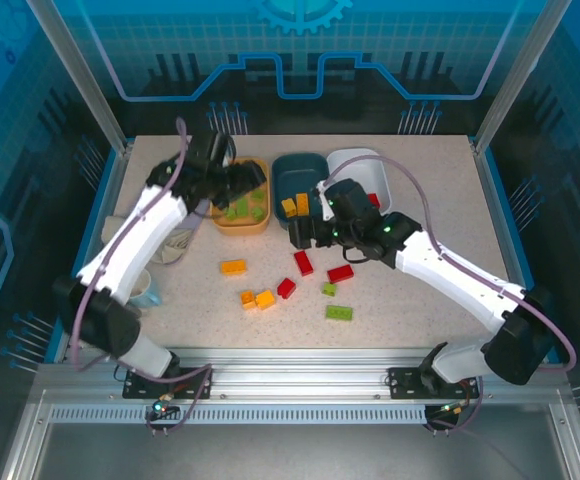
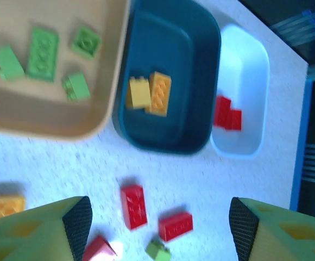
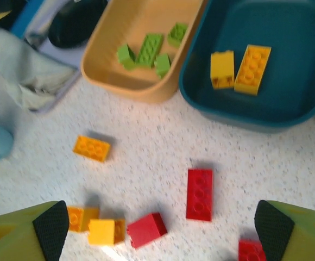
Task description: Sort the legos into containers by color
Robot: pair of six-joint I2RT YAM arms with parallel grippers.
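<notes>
Sorting under way: my left tool (image 2: 160, 225) hangs with its fingers apart and nothing between them, just short of the orange tub (image 2: 49, 125), where four green legos (image 2: 42, 53) lie on the smooth floor. Beyond it and to one side sits the teal tub (image 2: 163, 144) with a yellow brick (image 2: 139, 92) and an orange brick (image 2: 158, 93) touching side by side. The white tub (image 2: 239, 147) next along holds two red bricks (image 2: 226, 112). The three tubs stand wall to wall, which I judge gives each colour its own home within easy reach of either arm. My right tool (image 3: 162, 231) is also spread wide and empty, looking down at the speckled, matte surface (image 3: 146, 152) where unsorted pieces are scattered. A long red brick (image 3: 199, 194) lies just ahead, between the lines of its fingers. A tilted red block (image 3: 145, 229) and a yellow block (image 3: 102, 231) sit nearer the left finger, and a loose orange brick (image 3: 92, 148) lies farther out. The bricks are hard, glossy plastic with studded tops and square edges, and the tubs are shallow, round-cornered and thin-walled. The black ribbed pads (image 3: 51, 228) on my yellow-green fingers look made to bite on such slick sides. With both tools empty, I judge the long red brick the handiest next pick for the white tub.
</notes>
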